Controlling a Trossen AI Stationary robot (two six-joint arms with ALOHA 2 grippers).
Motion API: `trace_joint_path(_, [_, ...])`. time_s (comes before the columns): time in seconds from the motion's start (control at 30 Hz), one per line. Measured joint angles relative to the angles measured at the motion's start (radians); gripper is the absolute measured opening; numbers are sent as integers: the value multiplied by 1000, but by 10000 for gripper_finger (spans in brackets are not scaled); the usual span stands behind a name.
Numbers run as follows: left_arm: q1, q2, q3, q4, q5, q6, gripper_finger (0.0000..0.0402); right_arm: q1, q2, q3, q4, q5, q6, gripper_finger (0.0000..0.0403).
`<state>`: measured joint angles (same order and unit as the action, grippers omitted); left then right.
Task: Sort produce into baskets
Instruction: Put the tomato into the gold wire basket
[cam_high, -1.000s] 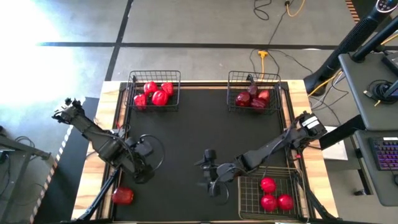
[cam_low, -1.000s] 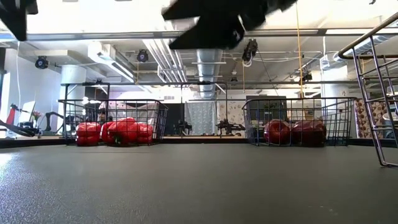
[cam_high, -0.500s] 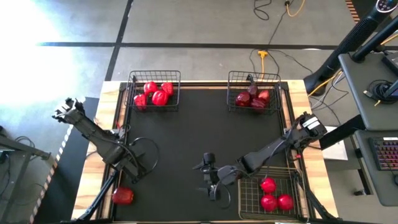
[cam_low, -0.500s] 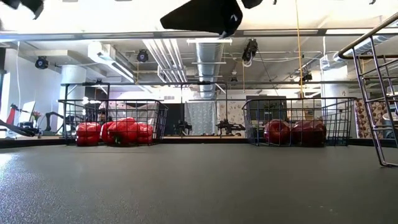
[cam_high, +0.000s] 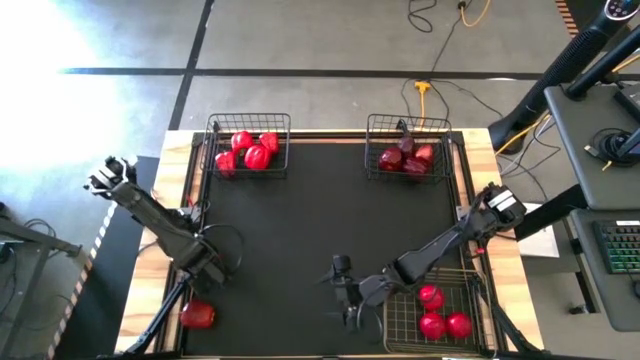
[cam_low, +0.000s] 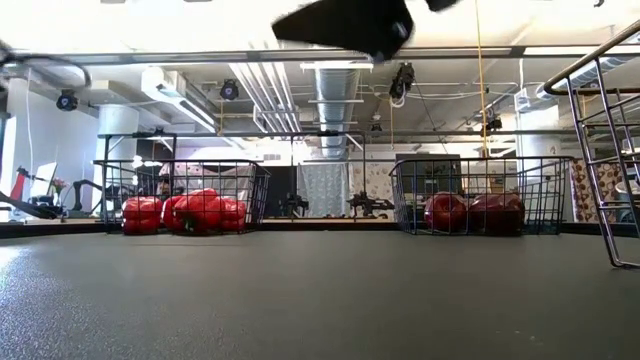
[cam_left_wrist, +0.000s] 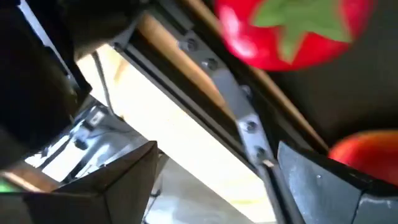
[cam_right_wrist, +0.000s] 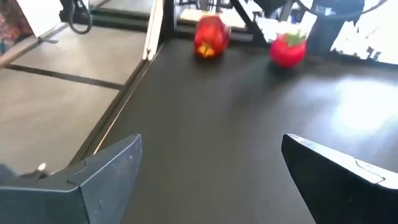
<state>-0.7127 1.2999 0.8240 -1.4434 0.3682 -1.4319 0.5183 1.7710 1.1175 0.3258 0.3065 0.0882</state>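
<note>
Fingers of both grippers stand wide apart and hold nothing, so you are between two picks.

From above, you see the left gripper (cam_high: 205, 275) low at the near-left edge of the black mat (cam_high: 300, 230), just beside the loose red produce (cam_high: 197, 315) that lies at the near-left corner. I judge it is placed there to reach for that piece. The right gripper (cam_high: 345, 295) hangs over the mat just beside the near-right basket (cam_high: 395, 320), which holds three round tomatoes (cam_high: 432, 297). Its place beside this basket suggests a piece was dropped there, but this is only my reading. The far-left basket (cam_high: 212, 135) holds bright red peppers (cam_high: 250, 152), and the far-right basket (cam_high: 375, 130) holds darker maroon fruits (cam_high: 400, 160). So each kind has its own basket.

From table height, you see the two far baskets standing upright on the mat with their produce inside. A dark part of an arm crosses the top; I cannot tell which arm.

In the left wrist view, the open fingers (cam_left_wrist: 323, 180) frame a tomato with green top (cam_left_wrist: 292, 31) near the table's wooden rim (cam_left_wrist: 186, 37), and a second red piece (cam_left_wrist: 367, 146) shows just beside one finger. Neither is touched.

In the right wrist view, the open fingers (cam_right_wrist: 106, 168) look across bare mat toward an apple (cam_right_wrist: 210, 36) and a tomato (cam_right_wrist: 287, 48), both well apart from this gripper. These two are the pieces left to sort.
</note>
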Motion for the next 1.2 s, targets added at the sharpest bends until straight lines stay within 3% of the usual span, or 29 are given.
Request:
trace_joint_path(0.13, [5, 6, -83, 74, 0, 9, 314, 2, 0, -47, 9, 0, 58, 379])
trace_joint_path(0.37, [2, 55, -42, 136, -182, -66, 312, -8, 0, -75, 47, 8, 70, 379])
trace_joint_path(0.63, [4, 140, -70, 203, -158, -7, 251, -39, 0, -58, 55, 8, 67, 379])
trace_joint_path(0.97, [43, 263, -36, 489, -395, 233, 166, -81, 0, -58, 130, -1, 57, 379])
trace_joint_path(1.2, [82, 322, 93, 635, -619, 430, 120, -78, 0, -57, 153, -54, -8, 379])
